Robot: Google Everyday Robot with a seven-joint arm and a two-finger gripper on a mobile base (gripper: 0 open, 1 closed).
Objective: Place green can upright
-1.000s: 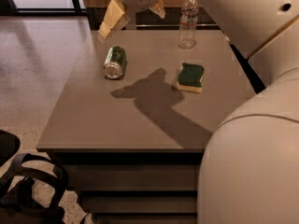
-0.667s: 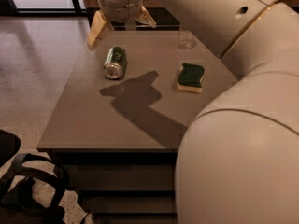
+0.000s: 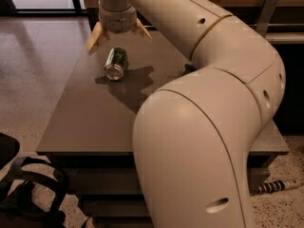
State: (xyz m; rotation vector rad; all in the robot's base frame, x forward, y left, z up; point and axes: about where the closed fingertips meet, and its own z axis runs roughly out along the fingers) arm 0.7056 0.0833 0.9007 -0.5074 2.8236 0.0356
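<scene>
Since a second ago the arm (image 3: 204, 127) has swung across the view and now fills the right and lower part of it, while the gripper (image 3: 118, 33) has shifted left to hang over the far left part of the table (image 3: 85, 122). Its two tan fingers (image 3: 94, 38) are spread wide and hold nothing. Just below and between them the green can (image 3: 116, 62) lies on its side on the tabletop, apart from both fingertips. Its long axis runs from the far edge toward the camera, leaning a little to the left, with one silver end facing the viewer and the other end hidden behind its body. Only a dark green sliver of the sponge (image 3: 188, 69) shows beside the arm, and the right side of the table is covered by the arm
</scene>
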